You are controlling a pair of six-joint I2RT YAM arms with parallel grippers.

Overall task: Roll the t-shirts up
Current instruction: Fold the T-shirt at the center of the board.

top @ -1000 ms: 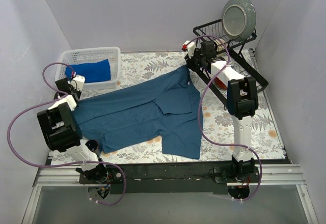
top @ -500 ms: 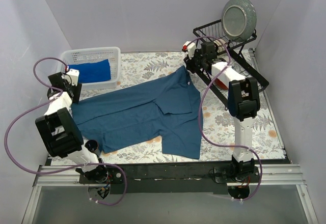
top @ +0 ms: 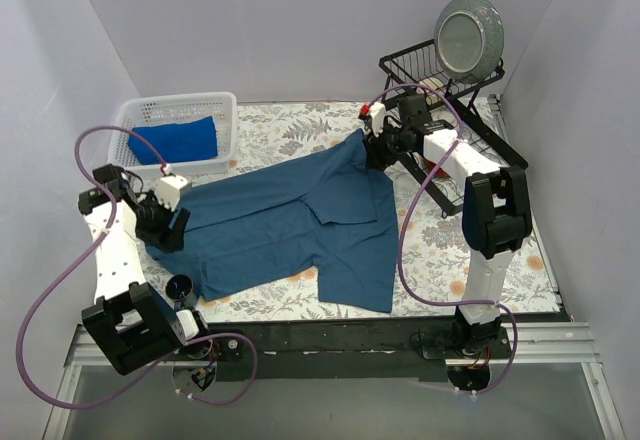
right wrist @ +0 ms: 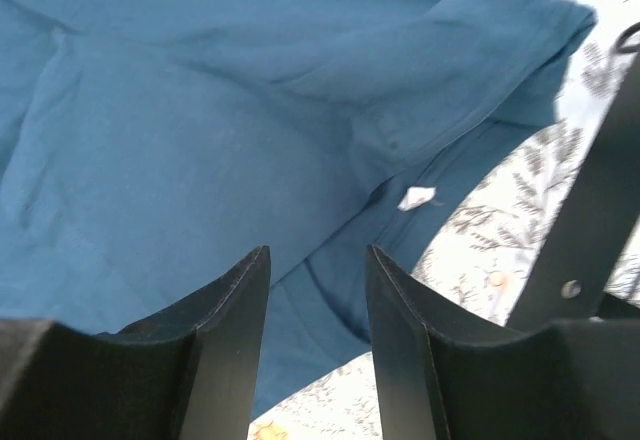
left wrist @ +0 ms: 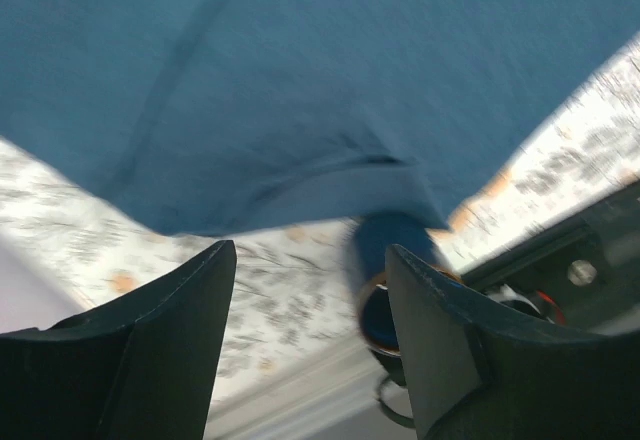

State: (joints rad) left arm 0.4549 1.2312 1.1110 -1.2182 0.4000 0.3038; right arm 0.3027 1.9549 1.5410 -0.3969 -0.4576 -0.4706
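Observation:
A large dusky dark-blue t-shirt (top: 300, 220) lies spread flat on the patterned table. A brighter royal-blue t-shirt (top: 180, 140) sits bundled in a white basket (top: 225, 110) at the back left. My left gripper (top: 170, 232) is open and empty over the tee's left edge; its wrist view shows the blue cloth (left wrist: 320, 70) and its hem above the jaws. My right gripper (top: 372, 152) is open and empty at the tee's far corner near the collar; its wrist view shows the cloth (right wrist: 200, 150) with a white tag (right wrist: 416, 198).
A black wire dish rack (top: 450, 90) with a grey plate (top: 470, 32) stands at the back right, close to my right arm. A small dark cup-like object (top: 181, 287) sits by the tee's near-left corner, also in the left wrist view (left wrist: 385, 280). White walls enclose the table.
My left arm has swung from beside the basket down and right to the tee's left edge. My right gripper has shifted slightly toward the front.

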